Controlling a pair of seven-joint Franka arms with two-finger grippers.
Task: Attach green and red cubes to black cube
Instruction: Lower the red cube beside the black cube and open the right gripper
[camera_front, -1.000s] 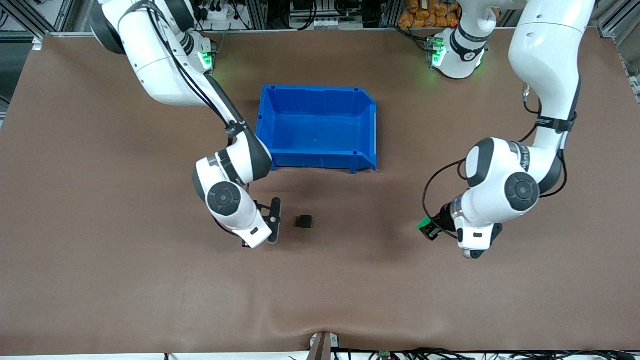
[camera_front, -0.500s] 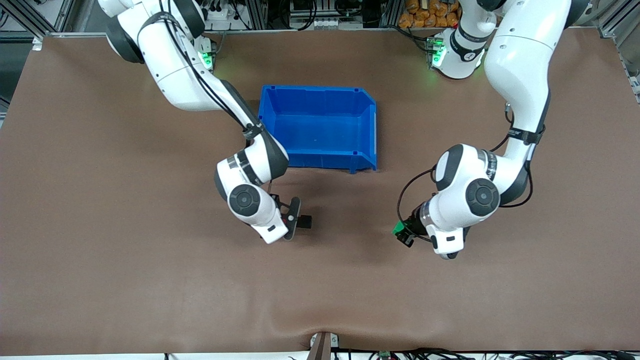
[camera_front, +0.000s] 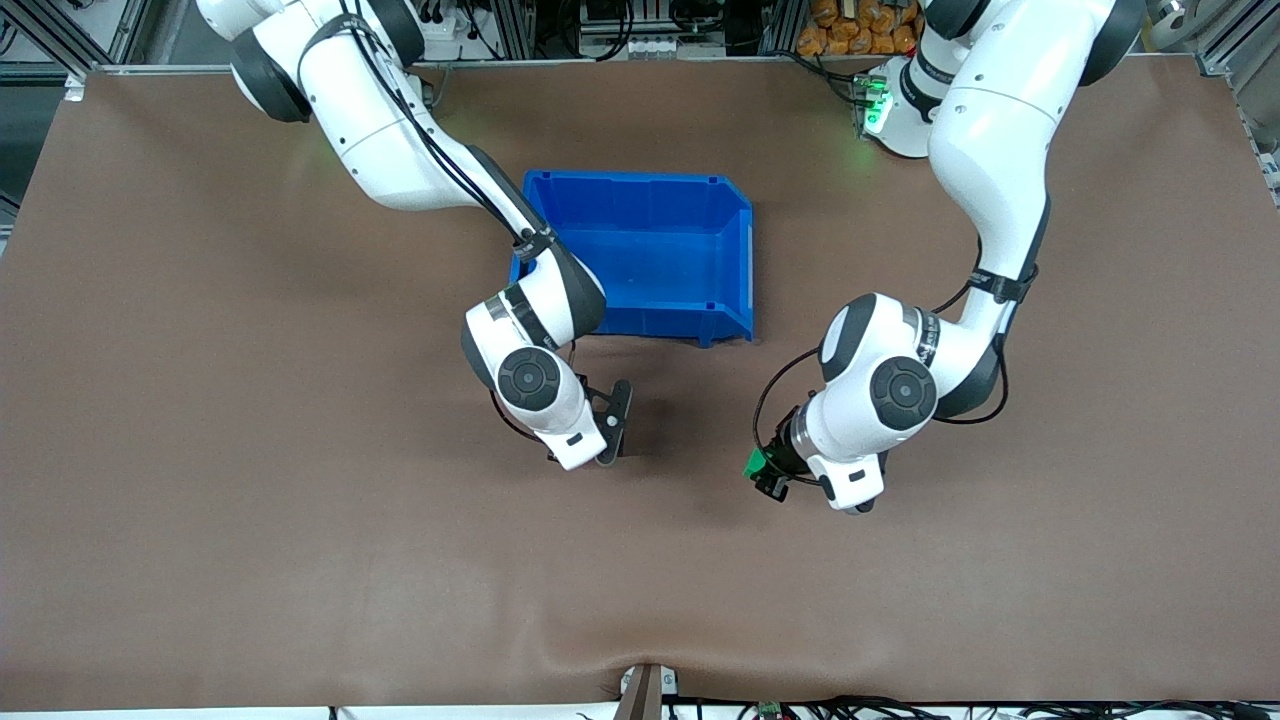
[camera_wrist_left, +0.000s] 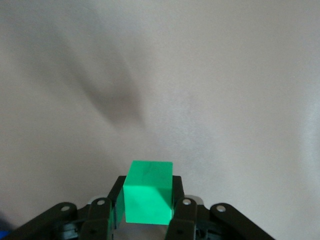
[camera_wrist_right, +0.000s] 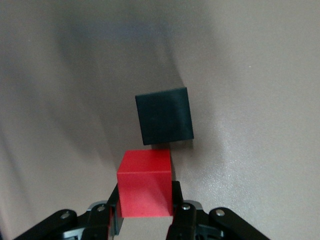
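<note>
Matte black cube (camera_wrist_right: 164, 115) lies just beyond gripper-held glossy red cube (camera_wrist_right: 145, 183).

front view: black cube (camera_wrist_right: 164, 115) hidden | red cube (camera_wrist_right: 145, 183) hidden

Matt brown table covering (camera_front: 200, 400), soft-looking like cloth or leatherette, faintly grained and slightly rippled. Smooth hard blue plastic on the bin (camera_front: 640, 322), with a mild sheen along its walls. Glossy white shells with dark satin joint caps on both arms. Matt black plastic on the left gripper (camera_wrist_left: 146, 220) and right gripper (camera_wrist_right: 145, 220), small bright metal screw heads on the fingers (camera_wrist_left: 185, 212). Between the left fingers, a green cube (camera_wrist_left: 148, 192), smooth, slightly satin. Between the right fingers, a red cube (camera_wrist_right: 145, 190), smooth, evenly matt. Just past the right fingertips, a black cube (camera_wrist_right: 164, 115), dull, finely textured
</note>
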